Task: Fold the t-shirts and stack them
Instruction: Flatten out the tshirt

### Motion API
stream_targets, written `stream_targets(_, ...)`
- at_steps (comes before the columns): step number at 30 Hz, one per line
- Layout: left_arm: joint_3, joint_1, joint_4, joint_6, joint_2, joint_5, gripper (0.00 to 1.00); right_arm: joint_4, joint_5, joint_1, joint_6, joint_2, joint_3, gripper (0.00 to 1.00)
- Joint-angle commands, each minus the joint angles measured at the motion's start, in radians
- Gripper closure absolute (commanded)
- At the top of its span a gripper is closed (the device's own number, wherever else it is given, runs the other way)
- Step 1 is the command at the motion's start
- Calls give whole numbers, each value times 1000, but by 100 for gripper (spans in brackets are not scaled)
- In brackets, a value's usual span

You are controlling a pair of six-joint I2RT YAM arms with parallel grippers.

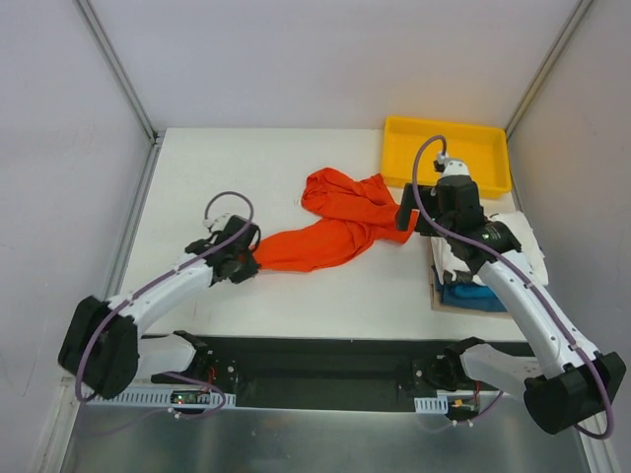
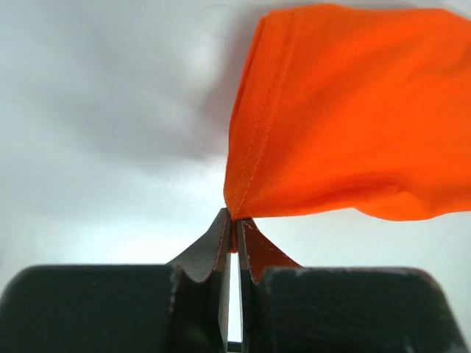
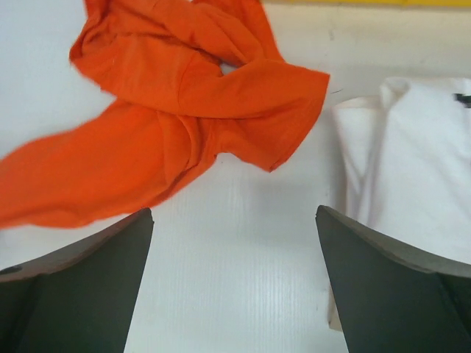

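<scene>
Orange t-shirt point(image 1: 330, 222) beside yellow tray point(image 1: 490, 148)

1 orange tee point(image 1: 335, 222), 1 white tee point(image 1: 523, 236), 1 blue tee point(image 1: 473, 298), 1 yel. tray point(image 1: 463, 125)

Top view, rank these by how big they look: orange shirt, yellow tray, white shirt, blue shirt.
1. orange shirt and yellow tray: too alike to rank.
2. white shirt, partly hidden.
3. blue shirt, edge only.
</scene>
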Motion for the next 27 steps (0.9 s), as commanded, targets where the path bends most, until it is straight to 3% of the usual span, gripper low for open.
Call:
stream_targets(1,-43,112,-111,33,-172,-121,100,-31,-71,89,-9,54,-13,3)
stream_targets(3,-42,164,-111,42,-199,-118,100,-39,-58,136,31,79,-28,3)
stream_targets(8,-16,169,-111,62,-211,-117,100,1,-74,195,98,197,-94,1)
stream_targets(12,-5,170,-112,73,-202,-97,100,26,-8,202,192,277,-97,5)
stream_targets(16,-5,170,-111,74,-200,-97,100,109,-27,209,117,379,-82,14)
stream_targets(18,-3,170,-111,77,-203,-100,100,101,39,212,80,436,-42,22)
stream_targets(21,-6,170,-112,82,-212,-106,100,75,137,212,42,539,-9,25)
stream_targets(27,-5,175,-112,93,-225,-108,100,109,122,211,-14,679,59,32)
